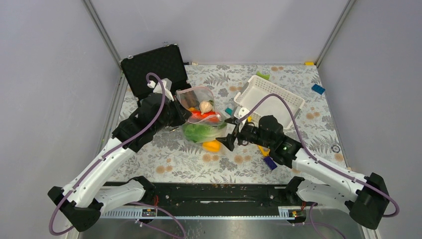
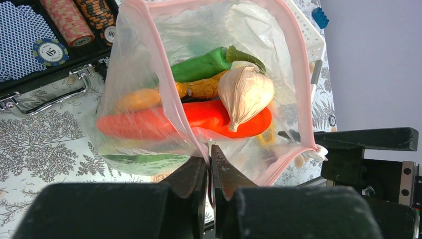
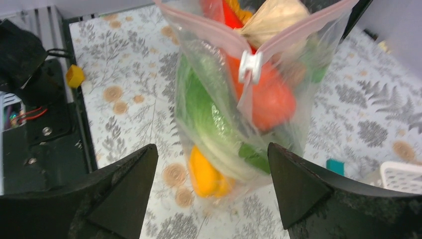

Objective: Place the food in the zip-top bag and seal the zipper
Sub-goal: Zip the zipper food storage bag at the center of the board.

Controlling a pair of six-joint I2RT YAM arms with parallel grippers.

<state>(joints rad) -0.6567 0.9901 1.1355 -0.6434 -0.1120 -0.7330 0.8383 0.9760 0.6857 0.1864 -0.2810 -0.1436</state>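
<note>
Left side: the left gripper (image 2: pixel 210 167) has its fingers pinched tight on the pink zipper (image 2: pixel 171 84) at one end of the bag's mouth. The bag (image 1: pixel 194 95) hangs from that pinch over the middle of the table (image 1: pixel 234 169). I judge the hold is there to keep the mouth upward and the strip taut for closing. I cannot tell whether the bag's bottom touches the table.

Contents: the food is inside the bag. I see a red chili (image 2: pixel 219 117), a pale garlic-like bulb (image 2: pixel 244 92), a long green vegetable (image 2: pixel 199 64), a lettuce leaf (image 3: pixel 199 114) and a yellow pepper (image 3: pixel 206 174) at the bottom. The bulb sits high, close to the mouth.

Zipper: the mouth gapes in a wide loop. The white slider (image 3: pixel 250 66) sits at the end away from the pinch.

Right side: the right gripper (image 3: pixel 210 149) has its fingers wide apart and holds nothing. It faces the slider end of the bag, apart from it.

Judgement: loading looks done and sealing is not yet done. The next move calls for taking the slider and running it toward the pinched end. The bulb may foul the strip.

Surroundings: a white basket (image 1: pixel 271 97) and an open black case (image 1: pixel 154 67) of poker chips (image 2: pixel 67 20) stand behind.
</note>
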